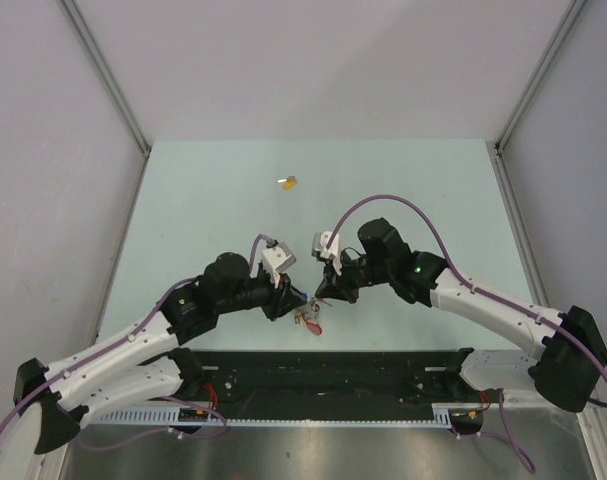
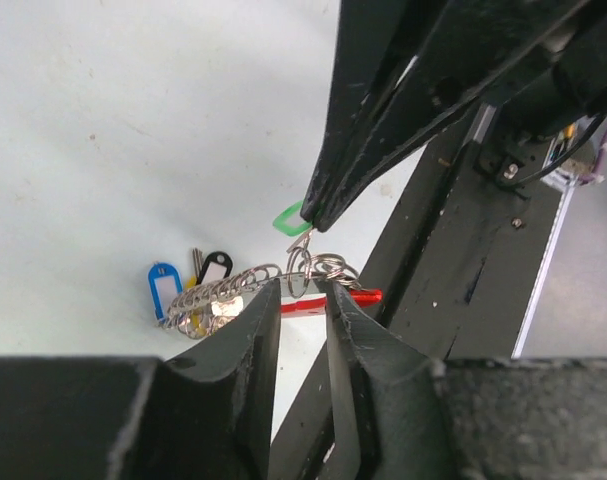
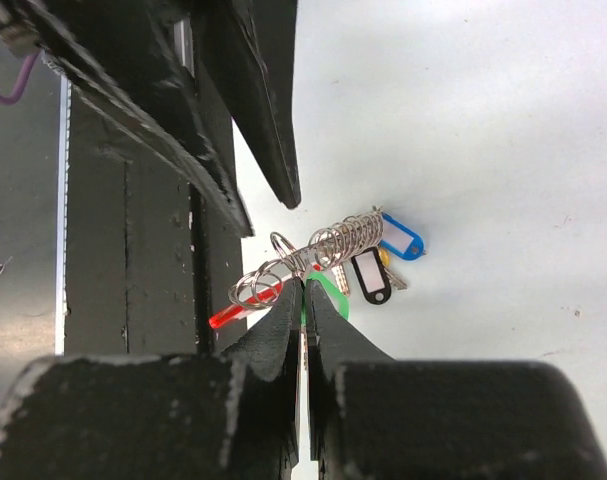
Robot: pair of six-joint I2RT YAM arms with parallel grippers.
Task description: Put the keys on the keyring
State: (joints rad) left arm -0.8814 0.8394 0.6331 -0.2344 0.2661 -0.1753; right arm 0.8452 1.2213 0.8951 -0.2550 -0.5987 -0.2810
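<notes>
The keyring (image 1: 308,320) hangs in the air from my right gripper: silver rings and a wire coil (image 2: 223,290), a red band (image 2: 358,297), and blue (image 2: 163,288) and black tags. My left gripper (image 2: 298,292) hovers over the rings, jaws apart, with one ring seen between them. My right gripper (image 3: 304,288) is shut on the green-headed key (image 3: 328,297), its tip right at the rings (image 3: 258,285). In the left wrist view the right gripper (image 2: 313,215) holds the green head (image 2: 289,217) just above the rings. The yellow-headed key (image 1: 288,182) lies alone far back.
The black base plate (image 1: 383,375) runs along the near edge. Grey walls enclose the pale green table (image 1: 203,200) on three sides.
</notes>
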